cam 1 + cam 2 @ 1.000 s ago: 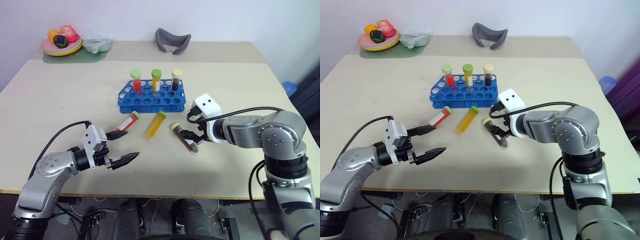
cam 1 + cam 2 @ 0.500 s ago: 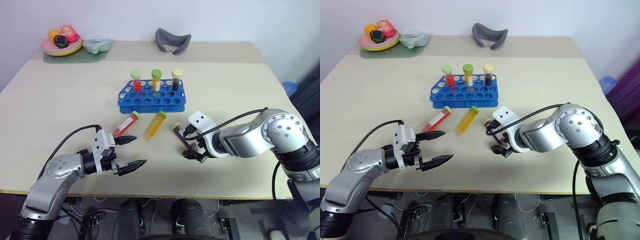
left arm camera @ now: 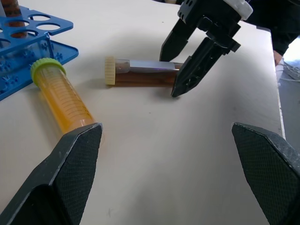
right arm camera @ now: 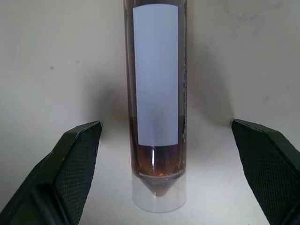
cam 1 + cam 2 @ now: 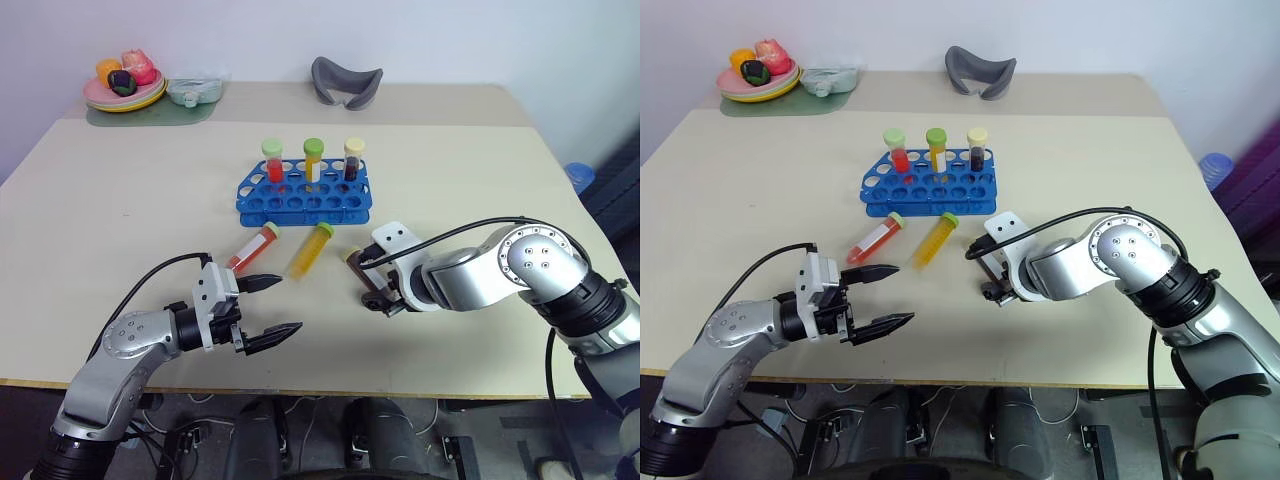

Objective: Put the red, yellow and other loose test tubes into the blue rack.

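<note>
Beige worktop (image 5: 120, 190) against a plain white wall. Blue rack (image 5: 305, 197) sits mid-worktop, back row holding three upright capped tubes: red, yellow-orange, dark.

Three loose tubes lie flat just in front of the rack:
- red tube (image 5: 251, 247), pale green cap toward the rack
- yellow-orange tube (image 5: 310, 250), green cap toward the rack, just beside the red one
- dark brown tube (image 5: 366, 277), cream cap toward the rack, white label strip facing up in the right wrist view

Right gripper (image 5: 384, 300) points steeply down over the tip end of the brown tube, fingers spread wide, one each side of it. Right wrist view shows a clear gap between the tube (image 4: 157, 103) and both fingers, so straddling, not gripping.

Left gripper (image 5: 268, 306) hovers low near the front edge, fingers wide open, holding nothing, aimed across toward the loose tubes. One fingertip sits near the tip of the yellow-orange tube. Nothing lies between the loose tubes and the rack's front holes.

Clutter, all well apart at the back: plate of toy fruit (image 5: 124, 84) on a green mat (image 5: 150, 113), a small clear container (image 5: 195, 92) beside it, a grey curved piece (image 5: 345, 83).
</note>
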Robot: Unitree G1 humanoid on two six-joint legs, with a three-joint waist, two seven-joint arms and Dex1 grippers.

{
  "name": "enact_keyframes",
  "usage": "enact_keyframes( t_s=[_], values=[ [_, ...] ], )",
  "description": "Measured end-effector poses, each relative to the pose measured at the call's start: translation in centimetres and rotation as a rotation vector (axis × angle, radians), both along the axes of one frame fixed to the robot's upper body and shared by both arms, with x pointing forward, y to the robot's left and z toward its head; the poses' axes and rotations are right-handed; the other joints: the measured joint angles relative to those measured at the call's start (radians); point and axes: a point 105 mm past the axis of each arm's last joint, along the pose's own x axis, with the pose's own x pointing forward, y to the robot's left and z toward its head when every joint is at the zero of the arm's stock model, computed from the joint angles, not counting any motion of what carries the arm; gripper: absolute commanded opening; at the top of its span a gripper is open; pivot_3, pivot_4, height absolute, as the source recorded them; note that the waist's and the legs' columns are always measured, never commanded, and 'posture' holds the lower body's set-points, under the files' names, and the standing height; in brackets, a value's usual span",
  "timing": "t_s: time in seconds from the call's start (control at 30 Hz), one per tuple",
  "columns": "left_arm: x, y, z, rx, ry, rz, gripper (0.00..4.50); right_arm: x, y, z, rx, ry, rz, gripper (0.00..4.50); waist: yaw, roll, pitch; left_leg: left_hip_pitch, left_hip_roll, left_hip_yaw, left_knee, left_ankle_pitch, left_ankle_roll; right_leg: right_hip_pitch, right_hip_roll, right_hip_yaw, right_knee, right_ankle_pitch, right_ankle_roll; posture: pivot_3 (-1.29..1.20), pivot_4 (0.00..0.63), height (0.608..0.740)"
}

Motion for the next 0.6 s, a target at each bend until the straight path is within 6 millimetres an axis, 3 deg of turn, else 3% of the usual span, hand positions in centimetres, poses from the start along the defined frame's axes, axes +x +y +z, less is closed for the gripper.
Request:
enact_keyframes(
  t_s=[0.5, 0.6],
  values=[
    [-0.2, -0.3, 0.3, 0.0, -0.013, -0.013, 4.5, 1.0, 0.3, 0.1, 0.012, 0.023, -0.04, 4.47, -0.001, -0.001, -0.002, 0.0, 0.0, 0.0, 0.0, 0.0, 0.0, 0.001, 0.0, 0.0, 0.0, 0.0, 0.0, 0.0, 0.15, 0.669],
    [-0.2, -0.3, 0.3, 0.0, -0.009, -0.012, 4.5, 1.2, 0.0, 0.1, -0.001, 0.019, -0.048, 3.25, -0.001, -0.002, -0.002, 0.0, 0.0, -0.001, 0.0, 0.0, 0.0, 0.001, 0.0, 0.0, 0.0, 0.0, 0.0, 0.0, 0.15, 0.669]
  ],
)
